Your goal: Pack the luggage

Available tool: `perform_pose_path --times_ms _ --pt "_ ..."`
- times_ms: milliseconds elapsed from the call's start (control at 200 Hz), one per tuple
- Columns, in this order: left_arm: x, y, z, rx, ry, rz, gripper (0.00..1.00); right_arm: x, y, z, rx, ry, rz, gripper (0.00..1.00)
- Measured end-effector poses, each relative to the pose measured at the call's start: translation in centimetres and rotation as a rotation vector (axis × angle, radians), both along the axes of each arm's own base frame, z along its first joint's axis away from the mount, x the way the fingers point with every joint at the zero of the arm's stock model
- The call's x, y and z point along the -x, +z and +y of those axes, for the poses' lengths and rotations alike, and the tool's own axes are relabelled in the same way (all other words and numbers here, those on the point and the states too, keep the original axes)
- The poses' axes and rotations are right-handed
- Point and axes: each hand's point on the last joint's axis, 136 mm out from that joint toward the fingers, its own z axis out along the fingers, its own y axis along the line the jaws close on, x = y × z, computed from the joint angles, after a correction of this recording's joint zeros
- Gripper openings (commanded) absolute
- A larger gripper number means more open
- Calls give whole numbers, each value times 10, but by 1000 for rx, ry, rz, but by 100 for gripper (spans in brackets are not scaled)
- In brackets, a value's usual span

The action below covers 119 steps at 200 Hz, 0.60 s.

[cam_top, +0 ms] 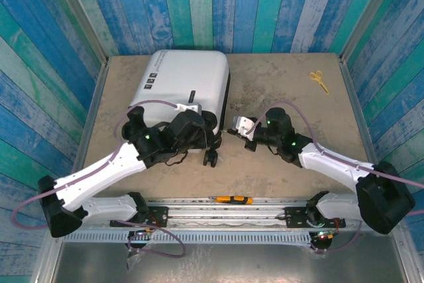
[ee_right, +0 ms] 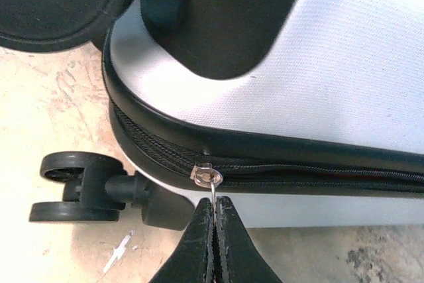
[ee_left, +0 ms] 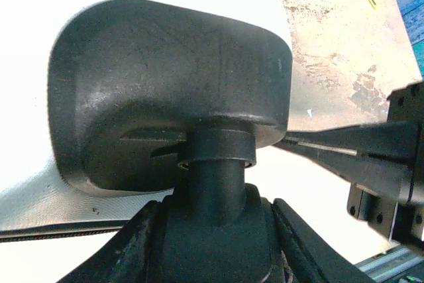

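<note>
Orange box cutter (cam_top: 228,199) sits on the rail at bottom centre. Left pincer (ee_left: 215,230), half open, grips a wheel stem of the white suitcase (cam_top: 182,81), lying flat upper left on the worktop (cam_top: 285,91). Right pincer (ee_right: 213,207) is clenched on its zipper pull (ee_right: 207,177). Yellow scissors (cam_top: 319,81) way off upper right.

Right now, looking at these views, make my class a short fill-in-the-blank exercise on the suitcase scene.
1. The luggage has a ____ hard shell.
2. The right gripper pinches the metal pull of its ____.
3. The scissors on the table have ____ handles.
Missing words: white; zipper; yellow.
</note>
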Motion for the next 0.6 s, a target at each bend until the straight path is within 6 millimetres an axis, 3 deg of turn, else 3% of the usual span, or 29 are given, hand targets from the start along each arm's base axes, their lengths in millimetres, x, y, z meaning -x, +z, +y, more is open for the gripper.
perform_pose_path --times_ms 170,315,446,596 --pt "10 0 18 -54 -45 -31 0 -13 -2 12 14 20 10 0" --pt "21 -11 29 -95 -107 -42 0 -33 -15 14 39 -1 43 0" --pt "30 -23 35 -124 -162 -46 0 -71 -31 3 51 -83 79 0" --pt "36 -21 42 -132 -201 -76 0 -127 -33 -18 46 -219 63 0"
